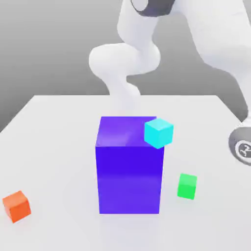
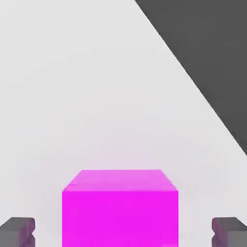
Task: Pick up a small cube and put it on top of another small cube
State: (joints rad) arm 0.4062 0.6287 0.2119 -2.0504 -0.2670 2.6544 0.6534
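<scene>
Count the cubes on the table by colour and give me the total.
Blue, large: 1
Cyan: 1
Green: 1
Orange: 1
Magenta: 1
Total: 5 cubes

The exterior view is looking down from the front at the white table [image 1: 54, 147], facing the arm's base. The hand view is looking close along the same table [image 2: 96, 96], over a magenta cube [image 2: 120, 207] between the fingertips [image 2: 18, 230].
</scene>
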